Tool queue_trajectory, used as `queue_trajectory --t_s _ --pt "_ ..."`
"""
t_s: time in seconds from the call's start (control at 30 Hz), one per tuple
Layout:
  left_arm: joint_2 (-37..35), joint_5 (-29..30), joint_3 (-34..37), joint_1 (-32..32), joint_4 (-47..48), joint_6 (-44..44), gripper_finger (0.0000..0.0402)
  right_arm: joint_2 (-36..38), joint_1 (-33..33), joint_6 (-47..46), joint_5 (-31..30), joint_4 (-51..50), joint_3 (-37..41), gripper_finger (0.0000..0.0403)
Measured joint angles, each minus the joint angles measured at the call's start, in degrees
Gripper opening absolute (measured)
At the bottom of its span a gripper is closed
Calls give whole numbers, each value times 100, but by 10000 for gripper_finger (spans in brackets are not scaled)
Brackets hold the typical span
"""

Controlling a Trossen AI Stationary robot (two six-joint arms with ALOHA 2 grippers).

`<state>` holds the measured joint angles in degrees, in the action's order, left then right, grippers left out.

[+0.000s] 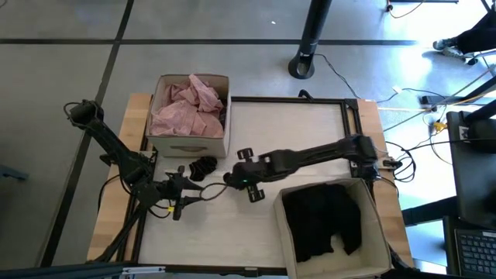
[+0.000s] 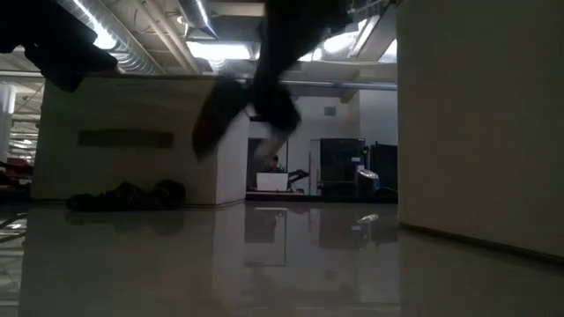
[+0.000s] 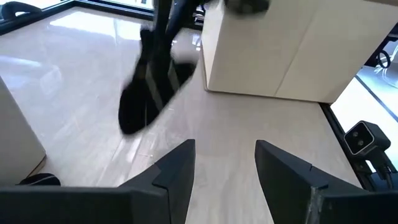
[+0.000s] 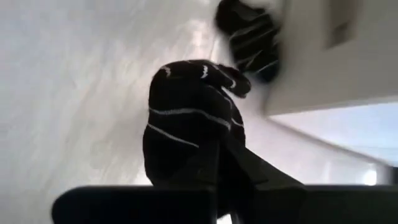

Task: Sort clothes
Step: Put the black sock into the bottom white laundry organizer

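Your right gripper (image 1: 232, 180), at the frame's centre, is clenched on a black striped garment (image 4: 189, 121); the left gripper (image 3: 225, 165) waits released at lower left. Pink clothes (image 1: 186, 108) fill the upper-left box (image 1: 226, 139), black clothes (image 1: 325, 221) the lower-right box (image 1: 283, 232). You still have one more black piece (image 1: 203, 165) lying beside the pink box.

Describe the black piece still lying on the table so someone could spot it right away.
Find the open box of pink clothes at the table's far left. Just in front of it lies a small black striped garment, crumpled on the tabletop. Unlike the striped piece in the right gripper, it lies loose.
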<state>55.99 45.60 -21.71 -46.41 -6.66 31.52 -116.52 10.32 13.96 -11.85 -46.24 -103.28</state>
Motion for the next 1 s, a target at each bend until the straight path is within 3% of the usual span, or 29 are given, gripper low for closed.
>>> queue_trajectory --t_s 0.23,0.43,0.73,1.0 --pt "0 -4 0 -2 -7 38 159 1209 375 -7 -774 -282 0 12" --pt "0 -12 0 -2 2 76 159 2105 661 -355 -960 -754 -2 16" --pt "-1 -15 0 -2 15 -5 159 3135 1758 -2172 -1282 -2425 -6 18" --pt "0 2 0 0 14 -29 159 3307 3231 -4749 -1847 -4123 -7 19"
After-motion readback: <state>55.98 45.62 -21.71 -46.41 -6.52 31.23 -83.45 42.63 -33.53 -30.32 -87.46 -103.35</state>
